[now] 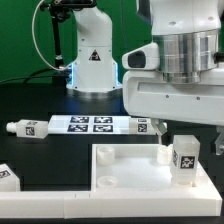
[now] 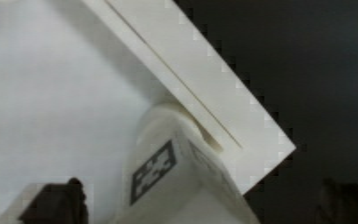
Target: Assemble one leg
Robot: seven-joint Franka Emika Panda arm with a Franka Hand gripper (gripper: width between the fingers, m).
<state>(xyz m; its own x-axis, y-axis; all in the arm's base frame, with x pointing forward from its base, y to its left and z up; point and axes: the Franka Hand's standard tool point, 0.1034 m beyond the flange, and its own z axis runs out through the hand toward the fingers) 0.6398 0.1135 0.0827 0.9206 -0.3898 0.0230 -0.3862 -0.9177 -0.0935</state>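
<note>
A leg, a chunky white peg with a black-and-white tag, stands upright on the near right corner of the large white square panel. My gripper hangs over it, open, with one finger on each side of the leg and a gap to each. In the wrist view the leg rises between the two dark fingertips, against the panel's edge. My gripper holds nothing. A second leg lies on the black table at the exterior view's left.
The marker board lies flat behind the panel. Another tagged white part shows at the left edge. The robot's base stands at the back before a green wall.
</note>
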